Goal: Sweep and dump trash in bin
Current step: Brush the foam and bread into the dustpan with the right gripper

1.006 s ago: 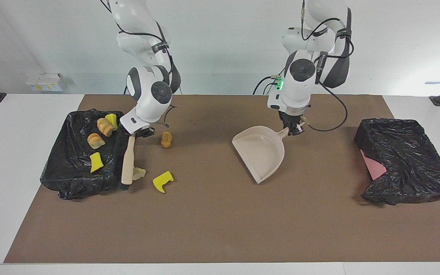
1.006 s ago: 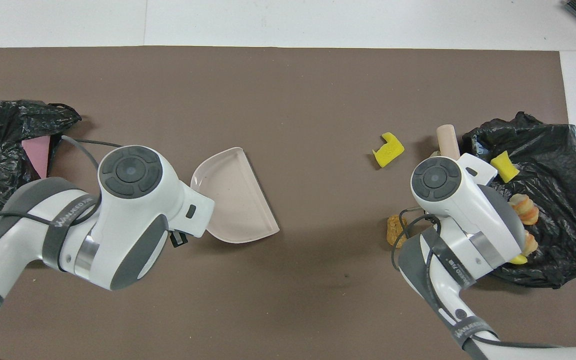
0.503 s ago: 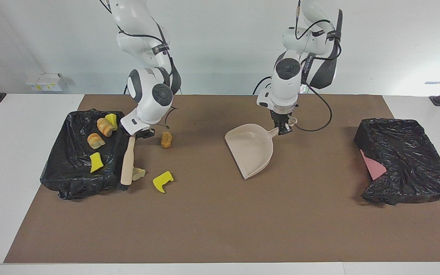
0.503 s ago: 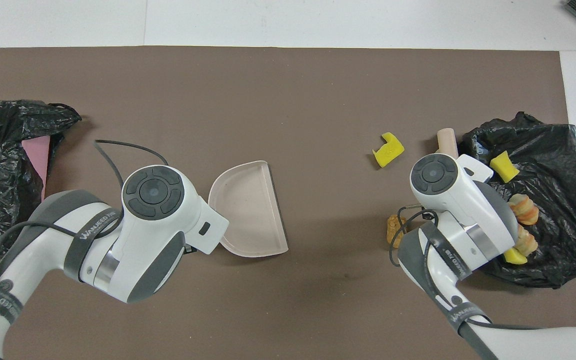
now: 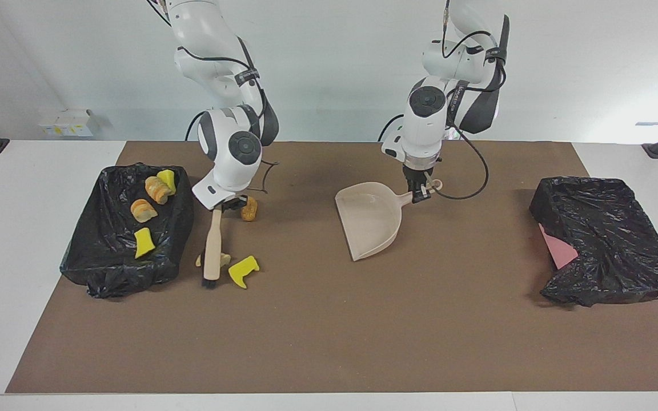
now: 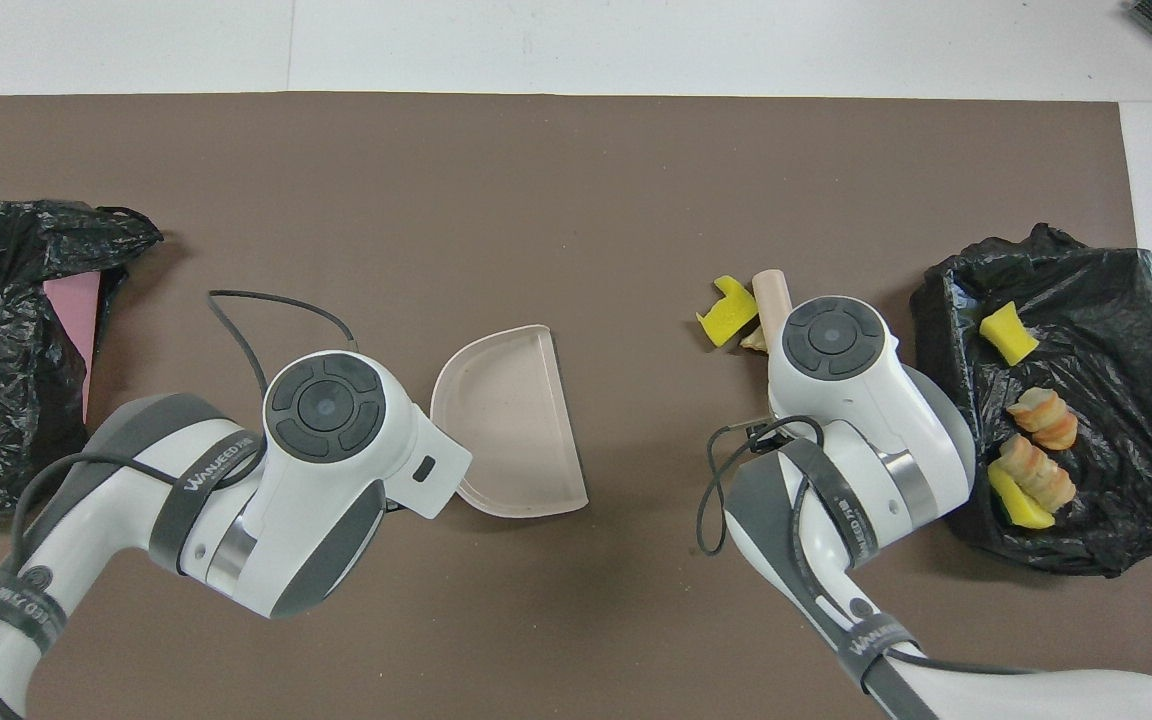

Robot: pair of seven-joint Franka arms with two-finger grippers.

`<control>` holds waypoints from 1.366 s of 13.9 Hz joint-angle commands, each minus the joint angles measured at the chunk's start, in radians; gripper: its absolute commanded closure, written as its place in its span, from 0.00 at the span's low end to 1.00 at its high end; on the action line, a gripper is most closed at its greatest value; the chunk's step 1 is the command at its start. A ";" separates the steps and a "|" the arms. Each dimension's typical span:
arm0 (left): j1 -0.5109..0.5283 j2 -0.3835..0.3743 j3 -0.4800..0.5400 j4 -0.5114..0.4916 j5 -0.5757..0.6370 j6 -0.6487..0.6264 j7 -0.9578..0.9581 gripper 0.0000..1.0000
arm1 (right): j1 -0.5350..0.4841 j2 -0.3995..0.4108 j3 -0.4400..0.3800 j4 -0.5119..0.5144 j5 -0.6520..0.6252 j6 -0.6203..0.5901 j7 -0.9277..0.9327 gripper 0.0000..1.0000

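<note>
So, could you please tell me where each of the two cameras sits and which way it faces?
Facing view: high across the table, facing the robots; both arms show, cut off at the top, the right gripper on the brush, the left gripper on the dustpan.
Overhead view: above the robots' end, looking steeply down; only forearms and wrists show.
Shared: brush, dustpan, yellow scrap, both black bags, mirrored.

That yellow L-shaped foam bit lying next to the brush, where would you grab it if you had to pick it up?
Probably across the longer leg of the yellow L-shaped foam bit, coming straight down from above. It lies flat on the brown mat, so only its side faces offer the two fingers something to pinch. Approach from the dustpan side: the brush and a pale scrap crowd its bag-ward edge.
</note>
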 commanded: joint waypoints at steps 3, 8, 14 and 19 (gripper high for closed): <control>-0.032 -0.026 0.010 -0.080 0.018 0.113 -0.108 1.00 | 0.064 0.017 0.021 0.017 0.076 -0.001 -0.122 1.00; -0.032 -0.024 0.010 -0.088 0.009 0.150 -0.149 1.00 | 0.168 -0.060 0.121 -0.049 0.209 -0.016 -0.139 1.00; -0.053 0.013 0.010 -0.108 0.009 0.223 -0.182 1.00 | 0.155 -0.187 0.104 0.018 0.326 -0.218 -0.119 1.00; -0.049 0.019 0.010 -0.108 0.004 0.247 -0.090 1.00 | 0.067 -0.265 0.091 0.000 0.253 -0.404 -0.076 1.00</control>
